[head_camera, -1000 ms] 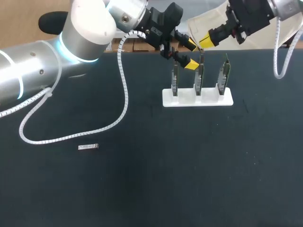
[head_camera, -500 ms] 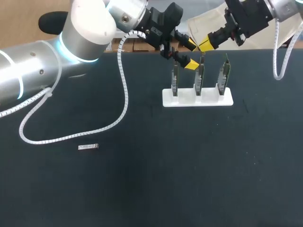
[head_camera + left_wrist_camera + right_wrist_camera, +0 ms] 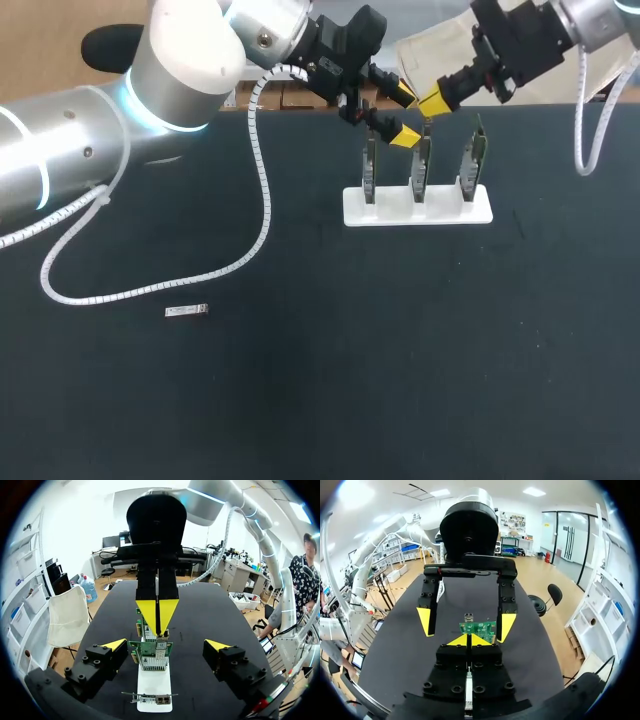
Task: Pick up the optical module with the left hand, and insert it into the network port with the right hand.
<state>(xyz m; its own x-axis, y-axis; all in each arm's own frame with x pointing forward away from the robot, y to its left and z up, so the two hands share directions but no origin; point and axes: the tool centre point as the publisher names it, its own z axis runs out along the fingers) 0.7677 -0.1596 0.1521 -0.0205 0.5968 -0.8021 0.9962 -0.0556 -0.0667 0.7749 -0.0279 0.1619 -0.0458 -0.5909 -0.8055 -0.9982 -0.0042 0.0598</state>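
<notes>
A small grey optical module [image 3: 187, 311] lies on the black table at the left. A white stand [image 3: 350, 212] holds three upright network cards; a small grey piece [image 3: 161, 636] sticks out of the top of the middle card [image 3: 420, 168]. My right gripper [image 3: 428, 103] is shut, its tips just above that piece [image 3: 468, 616]; whether they touch it I cannot tell. My left gripper [image 3: 402, 116] hangs open over the cards, one finger on each side of the middle card [image 3: 150, 652], with nothing held. The right gripper [image 3: 157, 615] points down between the left one's fingers.
My left arm's white spiral cable [image 3: 150, 290] loops down onto the table just behind the loose module. The left card [image 3: 369, 165] and the right card [image 3: 472, 160] stand close on either side of the middle one.
My right gripper has shifted slightly left and lower, closer to the top of the middle card. The left arm and the loose module have not moved.
</notes>
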